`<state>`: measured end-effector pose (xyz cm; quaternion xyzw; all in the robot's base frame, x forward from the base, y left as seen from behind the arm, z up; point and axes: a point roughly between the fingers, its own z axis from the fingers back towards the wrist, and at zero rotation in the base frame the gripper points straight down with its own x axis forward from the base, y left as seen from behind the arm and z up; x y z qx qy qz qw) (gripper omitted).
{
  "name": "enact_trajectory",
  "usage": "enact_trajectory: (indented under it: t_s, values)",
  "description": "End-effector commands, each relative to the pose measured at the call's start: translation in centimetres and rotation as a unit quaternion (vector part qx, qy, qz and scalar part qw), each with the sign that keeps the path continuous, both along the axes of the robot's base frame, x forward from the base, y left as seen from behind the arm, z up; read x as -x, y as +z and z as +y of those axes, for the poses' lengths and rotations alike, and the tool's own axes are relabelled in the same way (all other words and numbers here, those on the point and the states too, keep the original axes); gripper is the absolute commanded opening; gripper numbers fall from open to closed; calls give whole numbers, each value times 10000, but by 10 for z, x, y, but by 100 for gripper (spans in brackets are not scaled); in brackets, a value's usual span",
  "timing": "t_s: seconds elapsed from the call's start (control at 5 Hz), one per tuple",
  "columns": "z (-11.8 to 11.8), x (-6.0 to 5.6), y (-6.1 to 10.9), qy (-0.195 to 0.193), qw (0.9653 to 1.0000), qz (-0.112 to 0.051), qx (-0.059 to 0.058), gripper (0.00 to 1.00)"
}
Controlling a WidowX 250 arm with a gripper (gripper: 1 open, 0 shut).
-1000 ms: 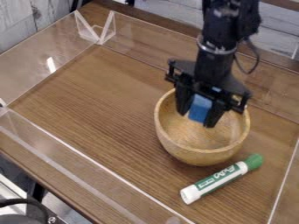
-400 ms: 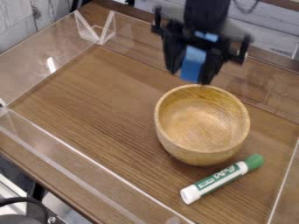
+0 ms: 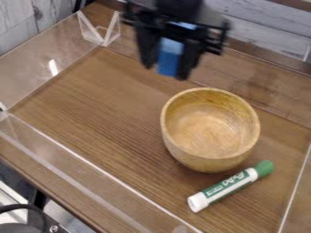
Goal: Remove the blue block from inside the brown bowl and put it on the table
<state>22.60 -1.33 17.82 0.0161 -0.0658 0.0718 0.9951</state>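
My gripper hangs in the air above the table, up and to the left of the brown bowl. It is shut on the blue block, which shows between the dark fingers. The image of the gripper is blurred by motion. The bowl stands upright at the right side of the table and its inside is empty.
A white marker with a green cap lies in front of the bowl near the table's front right edge. Clear plastic walls run along the table's sides, with a clear bracket at the back left.
The gripper has lifted the blue block out of the bowl and carried it up and to the left. The bowl and marker have stayed put.
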Motion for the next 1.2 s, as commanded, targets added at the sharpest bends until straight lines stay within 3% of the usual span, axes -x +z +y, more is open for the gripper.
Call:
enact_trajectory:
  t_s: [0.0, 0.2, 1.0]
  values:
    - [15, 10, 4, -80, 9997, -213, 28, 0]
    - [22, 18, 0, -74, 9997, -251, 25, 0]
    - [22, 10, -52, -150, 9994, -292, -124, 0]
